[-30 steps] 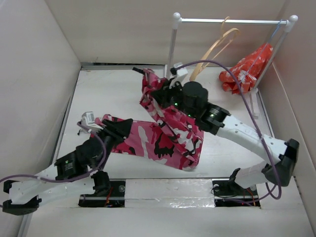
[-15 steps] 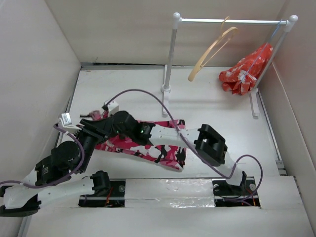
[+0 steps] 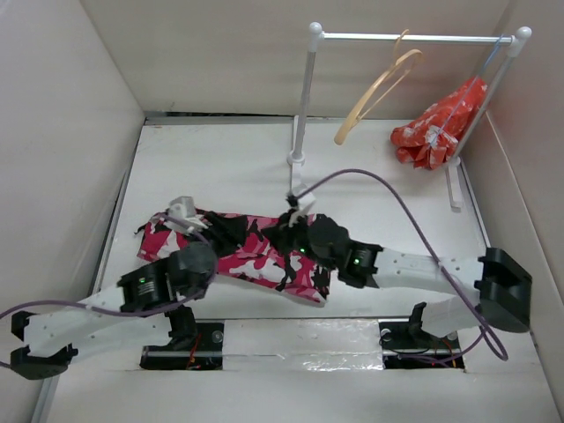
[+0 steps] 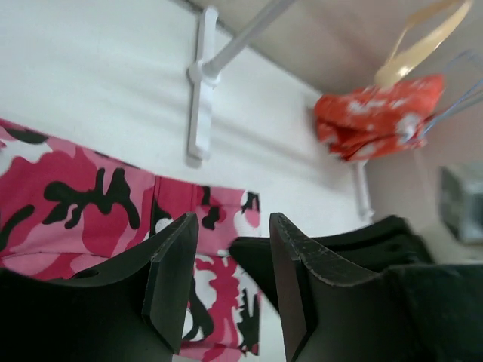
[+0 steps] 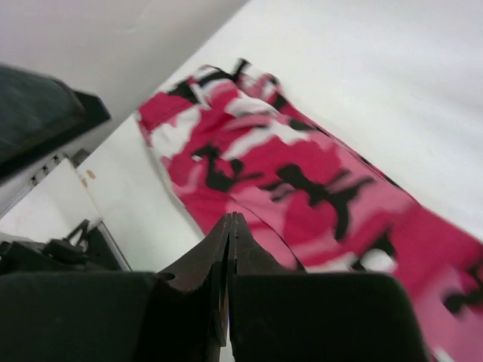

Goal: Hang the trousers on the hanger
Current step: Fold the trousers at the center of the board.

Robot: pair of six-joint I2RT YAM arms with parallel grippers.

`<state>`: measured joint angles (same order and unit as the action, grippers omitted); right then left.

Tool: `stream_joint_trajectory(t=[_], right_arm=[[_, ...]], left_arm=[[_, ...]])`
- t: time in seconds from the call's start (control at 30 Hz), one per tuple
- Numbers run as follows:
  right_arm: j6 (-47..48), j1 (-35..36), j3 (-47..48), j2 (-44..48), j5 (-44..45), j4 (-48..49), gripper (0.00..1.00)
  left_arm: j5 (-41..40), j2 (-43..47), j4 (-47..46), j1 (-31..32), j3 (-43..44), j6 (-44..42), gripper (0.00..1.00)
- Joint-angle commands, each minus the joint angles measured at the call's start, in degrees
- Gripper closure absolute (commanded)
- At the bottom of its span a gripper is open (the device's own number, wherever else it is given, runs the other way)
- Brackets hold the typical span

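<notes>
The pink, red, white and black camouflage trousers (image 3: 256, 260) lie flat across the near middle of the table, also visible in the left wrist view (image 4: 83, 196) and the right wrist view (image 5: 302, 166). The tan wooden hanger (image 3: 379, 88) hangs from the rack's rail at the back, and its curved arm shows top right in the left wrist view (image 4: 423, 45). My left gripper (image 3: 233, 236) hovers high over the trousers, open (image 4: 230, 222), nothing between its fingers. My right gripper (image 3: 280, 236) is just right of it, shut (image 5: 229, 216) above the cloth's edge, with no cloth seen between the fingers.
A white rack (image 3: 405, 37) stands at the back right, its foot (image 4: 200, 98) just behind the trousers. An orange-red floral cloth (image 3: 436, 123) hangs at the rack's right end on a thin wire hanger (image 4: 460, 105). Beige walls (image 3: 62, 132) enclose the table.
A second ago the right gripper held the trousers bunched up mid-table. They have since come down and lie spread flat. Both arms swung left, then back over the cloth.
</notes>
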<state>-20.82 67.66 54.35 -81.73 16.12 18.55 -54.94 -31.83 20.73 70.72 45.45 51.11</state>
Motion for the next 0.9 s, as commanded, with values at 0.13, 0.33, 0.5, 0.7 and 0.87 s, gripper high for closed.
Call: stream_joint_trajectory(t=[0.13,0.33,0.5,0.7,0.87], right_arm=[[-8.97,-0.77,-27.59,11.41,7.17,8.09,1.00],[-19.94,5.81,-41.50,18.53,13.31,8.87,1.00],[-24.36,6.43,-45.13,18.89,16.14,6.97,1.00],[-17.43,6.44,-40.12,32.41,19.12,-5.60,1.00],[-5.32,-4.35,-36.52,36.83,13.80,-4.23,1.00]], left_arm=[[9.05,-14.47,-16.32,-0.23,-9.06,1.01,0.59],[15.56,-25.80,-28.45,0.82,-15.21,2.24,0.59],[18.02,-34.77,-35.14,1.96,-16.89,3.99,0.62],[10.84,-41.46,-35.32,8.19,-15.04,6.53,0.75],[8.79,-45.32,-39.70,11.37,-15.22,6.90,0.81]])
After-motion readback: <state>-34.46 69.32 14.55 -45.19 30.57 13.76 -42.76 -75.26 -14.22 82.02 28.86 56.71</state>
